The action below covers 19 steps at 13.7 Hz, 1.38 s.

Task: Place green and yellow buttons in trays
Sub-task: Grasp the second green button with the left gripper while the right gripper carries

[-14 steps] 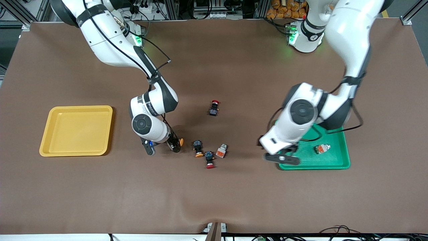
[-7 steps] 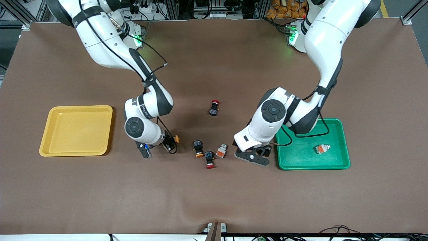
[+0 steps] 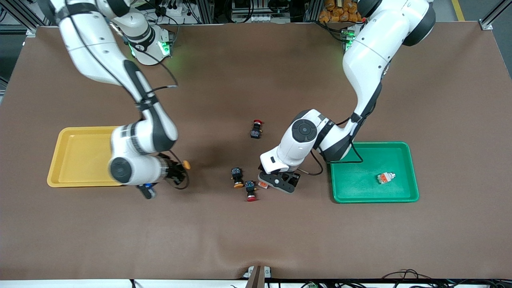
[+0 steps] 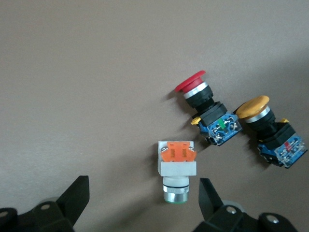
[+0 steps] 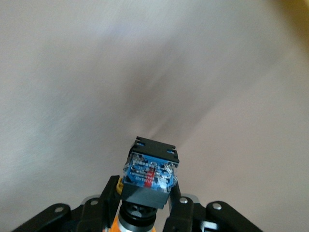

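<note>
My right gripper (image 3: 179, 169) is shut on a black-bodied button with a yellow-orange cap (image 3: 186, 164), held above the table just beside the yellow tray (image 3: 80, 138). In the right wrist view the button (image 5: 150, 175) sits between the fingers. My left gripper (image 3: 273, 183) is open and low over a white-and-orange button (image 3: 262, 184). In the left wrist view this button (image 4: 177, 169) lies between the open fingers (image 4: 208, 194). A second yellow-capped button (image 3: 237, 177) lies on the table. Another white-and-orange button (image 3: 385, 177) lies in the green tray (image 3: 360, 168).
A red-capped switch (image 3: 251, 190) lies close beside the yellow-capped button and the white-and-orange one. In the left wrist view both the red-capped switch (image 4: 207, 104) and the yellow-capped button (image 4: 270, 128) lie just past the fingers. Another red-capped switch (image 3: 256, 129) lies farther from the front camera, mid-table.
My right gripper has carried the yellow-capped button toward the yellow tray. My left arm has swung from the green tray's edge to over the white-and-orange button on the table.
</note>
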{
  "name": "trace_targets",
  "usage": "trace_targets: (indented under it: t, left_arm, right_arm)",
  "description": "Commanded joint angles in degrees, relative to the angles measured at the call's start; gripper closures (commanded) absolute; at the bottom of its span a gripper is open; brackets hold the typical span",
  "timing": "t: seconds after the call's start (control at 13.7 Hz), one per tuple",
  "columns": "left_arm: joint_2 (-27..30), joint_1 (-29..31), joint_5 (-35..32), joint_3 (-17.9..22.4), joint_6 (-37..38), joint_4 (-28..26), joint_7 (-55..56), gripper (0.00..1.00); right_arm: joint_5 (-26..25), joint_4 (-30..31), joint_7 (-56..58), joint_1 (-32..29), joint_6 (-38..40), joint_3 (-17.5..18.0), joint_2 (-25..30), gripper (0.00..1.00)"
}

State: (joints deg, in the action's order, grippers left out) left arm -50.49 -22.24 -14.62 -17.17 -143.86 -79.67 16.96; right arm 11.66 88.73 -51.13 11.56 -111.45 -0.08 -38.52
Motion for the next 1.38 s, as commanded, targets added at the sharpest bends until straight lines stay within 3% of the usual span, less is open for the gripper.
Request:
trace_targets:
  t: [0.0, 0.58, 0.8, 1.16, 1.24, 1.31]
  left_arm:
    - [-2.50, -0.44, 0.21, 0.56, -2.20, 1.45, -1.05, 0.00]
    - [-3.83, -1.84, 0.56, 0.56, -5.21, 1.54, 1.32, 0.00]
    - [-5.06, -1.93, 0.56, 0.65, -7.57, 1.71, 2.81, 0.00]
    - [-5.67, -2.46, 0.47, 0.65, -8.37, 1.89, 3.17, 0.00]
    - [-5.59, -2.46, 0.47, 0.65, -8.37, 1.80, 3.17, 0.00]
    - [-5.68, -2.46, 0.39, 0.65, -8.37, 1.80, 3.17, 0.03]
  right_arm:
    - [1.00, 1.18, 16.61, -8.20, 4.83, 0.96, 3.35, 1.00]
    - [-1.64, 1.54, 55.81, -27.54, 8.19, 0.52, 2.84, 1.00]
    - [-4.88, 0.93, 69.79, -33.25, 7.57, 0.52, 0.48, 1.00]
    - [-4.80, 1.01, 87.67, -37.49, 2.91, 0.52, -2.52, 1.00]
    - [-4.54, 1.01, 90.21, -38.10, 2.91, 0.52, -3.31, 0.96]
    - [-4.19, 0.92, 92.41, -38.89, 2.91, 0.52, -4.01, 0.73]
